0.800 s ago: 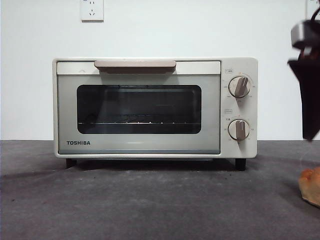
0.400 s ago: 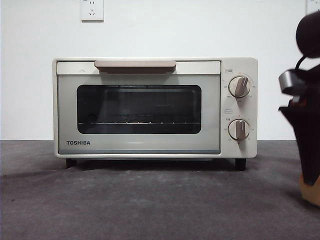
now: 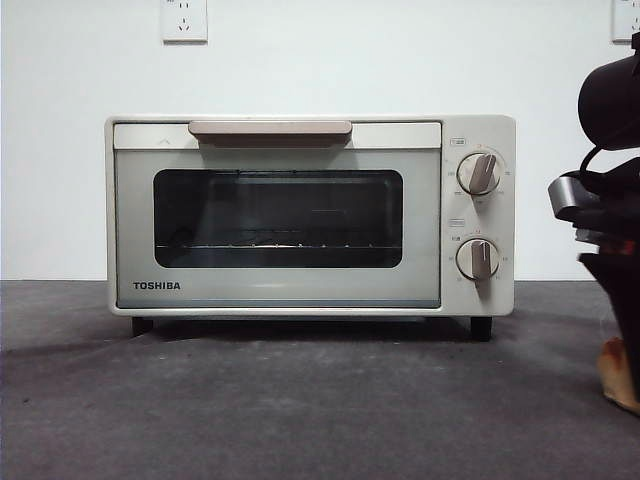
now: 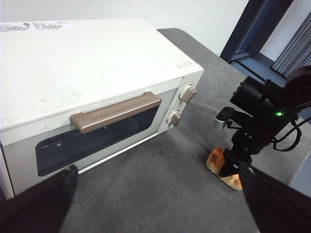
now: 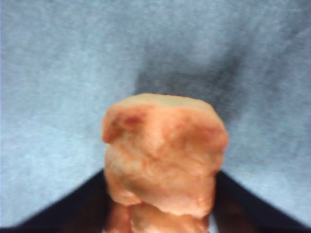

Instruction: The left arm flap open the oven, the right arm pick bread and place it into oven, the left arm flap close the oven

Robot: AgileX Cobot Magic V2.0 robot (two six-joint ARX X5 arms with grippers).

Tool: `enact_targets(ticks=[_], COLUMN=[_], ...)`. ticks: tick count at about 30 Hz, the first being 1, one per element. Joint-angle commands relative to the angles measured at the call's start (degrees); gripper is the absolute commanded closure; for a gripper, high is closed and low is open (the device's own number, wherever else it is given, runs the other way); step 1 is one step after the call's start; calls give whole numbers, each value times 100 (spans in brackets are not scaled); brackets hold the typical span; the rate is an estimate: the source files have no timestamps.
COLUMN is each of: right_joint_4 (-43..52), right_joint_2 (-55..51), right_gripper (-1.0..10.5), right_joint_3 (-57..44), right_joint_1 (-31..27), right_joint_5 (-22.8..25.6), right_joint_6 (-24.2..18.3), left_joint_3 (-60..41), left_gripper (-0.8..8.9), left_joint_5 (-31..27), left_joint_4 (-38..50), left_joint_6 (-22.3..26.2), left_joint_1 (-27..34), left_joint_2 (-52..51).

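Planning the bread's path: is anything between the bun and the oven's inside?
Yes: the cream-white toaster oven's dark glass door is shut. The right claw straddles the golden-orange bun beside the oven.

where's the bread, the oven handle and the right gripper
bread (image 5: 163,155), right wrist view, its lumpy front face
oven handle (image 3: 270,129), front view, middle of the beige bar
right gripper (image 4: 232,162), left wrist view, jaws down at the bread

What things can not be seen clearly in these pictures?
- Bread: front view, mostly cut off by the picture's edge and hidden behind the right gripper.
- Right gripper's grip: right wrist view, the blurred bread fills the space between the jaws.
- Oven interior: dark glass hides it.
- Knob markings: too small.
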Motion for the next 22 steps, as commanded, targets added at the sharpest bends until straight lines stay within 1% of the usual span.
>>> enact_targets(ticks=[1, 4, 6, 9, 12, 14, 17, 19, 22], right_joint_4=[-20, -216, -393, -645, -872, -1016, -1158, -1189, -1139], right_joint_2=[83, 31, -72, -407, -931, -1366, -2059, -2524, -3220], right_gripper=[798, 800, 800, 800, 800, 800, 800, 800, 799], right_joint_3=[28, 142, 258, 389, 433, 433, 433, 433, 433], right_joint_1=[39, 39, 39, 39, 37, 37, 39, 39, 39], right_joint_5=[57, 57, 48, -4, -166, -256, -350, -527, -962], right_joint_6=[11, 11, 13, 13, 17, 20, 39, 42, 48], left_joint_3=[116, 116, 116, 116, 116, 122, 140, 155, 168], left_gripper=[291, 302, 345, 443, 550, 621, 699, 736, 798], left_joint_5=[-7, -79, -133, -140, -140, -140, -138, -140, -142], left_joint_4=[68, 66, 68, 72, 72, 72, 72, 79, 90], left_joint_6=[-31, -33, -31, -31, -33, -35, -61, -103, -118], left_joint_1=[-22, -22, -22, -22, -22, -22, -22, -22, -22], left_joint_2=[57, 61, 66, 77, 138, 205, 328, 413, 597])
